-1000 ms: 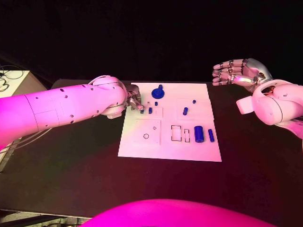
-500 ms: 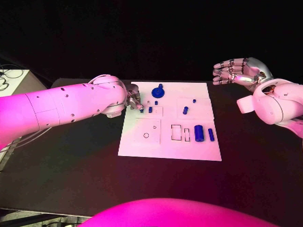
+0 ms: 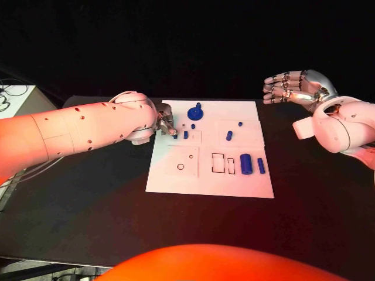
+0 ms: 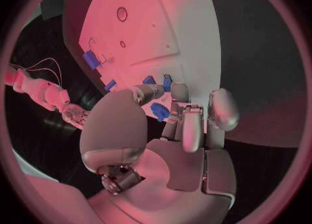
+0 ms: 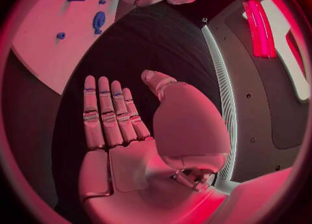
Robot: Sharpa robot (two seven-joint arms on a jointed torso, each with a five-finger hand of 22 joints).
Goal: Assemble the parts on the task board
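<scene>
I am working the far left corner of the board point(image 3: 208, 181), where my left hand point(image 3: 164, 123) is hovering with fingers curled over a small blue peg point(image 3: 186, 135); I cannot tell whether it is pinching it. Next, I judge, comes seating that peg squarely. My right hand point(image 3: 293, 88) is waiting off the board, fingers straight, holding nothing.

Your left hand point(image 3: 164, 122) reaches in from the left arm point(image 3: 78, 132), its fingers point(image 4: 195, 125) curled downward and close together, tips near each other. Your right hand point(image 3: 293, 89) is raised, palm open, fingers point(image 5: 107, 112) straight, side by side, holding nothing.
</scene>
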